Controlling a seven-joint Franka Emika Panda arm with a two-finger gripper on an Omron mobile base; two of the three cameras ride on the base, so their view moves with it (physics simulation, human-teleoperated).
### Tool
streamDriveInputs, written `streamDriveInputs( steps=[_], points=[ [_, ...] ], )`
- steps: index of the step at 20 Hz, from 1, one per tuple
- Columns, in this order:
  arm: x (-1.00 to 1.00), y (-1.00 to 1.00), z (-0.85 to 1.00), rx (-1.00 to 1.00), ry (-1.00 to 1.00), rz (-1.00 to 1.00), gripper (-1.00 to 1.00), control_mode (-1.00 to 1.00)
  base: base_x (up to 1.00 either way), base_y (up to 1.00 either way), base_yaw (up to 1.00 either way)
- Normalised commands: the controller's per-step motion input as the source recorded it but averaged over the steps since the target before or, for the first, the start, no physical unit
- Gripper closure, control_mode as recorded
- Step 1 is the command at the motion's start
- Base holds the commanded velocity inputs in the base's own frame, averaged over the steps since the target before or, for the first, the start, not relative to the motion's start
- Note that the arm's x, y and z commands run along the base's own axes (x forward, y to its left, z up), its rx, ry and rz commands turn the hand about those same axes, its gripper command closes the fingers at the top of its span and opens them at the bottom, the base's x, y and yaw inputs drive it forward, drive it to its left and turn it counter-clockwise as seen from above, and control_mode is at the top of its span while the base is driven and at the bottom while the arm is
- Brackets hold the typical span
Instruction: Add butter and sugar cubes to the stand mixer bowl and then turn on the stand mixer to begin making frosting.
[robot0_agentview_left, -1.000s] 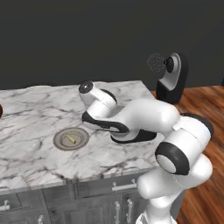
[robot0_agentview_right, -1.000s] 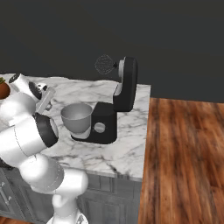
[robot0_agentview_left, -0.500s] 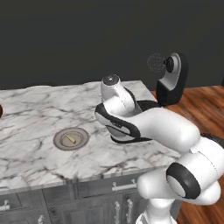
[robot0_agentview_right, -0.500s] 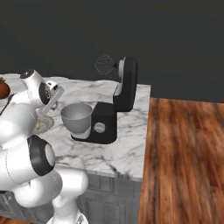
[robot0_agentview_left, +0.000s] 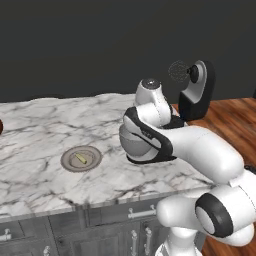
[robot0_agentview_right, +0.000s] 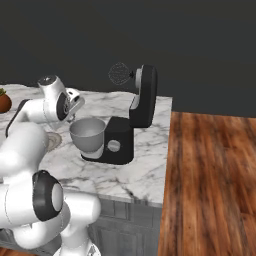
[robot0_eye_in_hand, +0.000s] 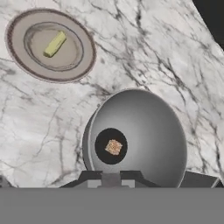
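Observation:
The stand mixer (robot0_agentview_right: 131, 126) is black with its head tilted up, wire whisk (robot0_agentview_right: 118, 74) in the air and a silver knob (robot0_agentview_right: 114, 145). The grey stand mixer bowl (robot0_agentview_right: 88, 134) sits on its base. My gripper (robot0_agentview_right: 75, 109) hangs shut just above the bowl's left rim. Looking down from the hand, the bowl (robot0_eye_in_hand: 144, 127) has one tan sugar cube (robot0_eye_in_hand: 113, 147) on its bottom. The butter (robot0_eye_in_hand: 54, 43), a pale-yellow stick, lies on the round grey plate (robot0_eye_in_hand: 17, 46) to the left of the bowl. From the left, the butter (robot0_agentview_left: 81, 159) lies left of my arm, which hides part of the bowl.
The marble counter (robot0_agentview_left: 40, 125) stretches left of the plate (robot0_agentview_left: 70, 164). A brown pot (robot0_agentview_right: 4, 102) stands at the counter's far left. The counter ends just right of the mixer, above a wood floor (robot0_agentview_right: 210, 175). Cabinet drawers (robot0_agentview_left: 110, 220) run below the front edge.
My arm has swung right, from over the plate to above the mixer bowl. The gripper has stayed shut. The plate and butter have not moved.

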Motion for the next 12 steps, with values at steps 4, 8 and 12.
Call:
streamDriveInputs(
  steps=[4, 8, 12],
  points=[
    [0.36, 0.0, -0.17, 0.0, 0.13, -0.17, 1.0, -1.0, 0.0, 0.0, 0.0],
    [0.54, 0.0, -0.34, 0.0, 0.14, -0.18, 1.0, -1.0, 0.0, 0.0, 0.0],
    [0.49, -0.01, -0.3, 0.0, 0.06, -0.15, 1.0, -1.0, 0.0, 0.0, 0.0]
  ],
)
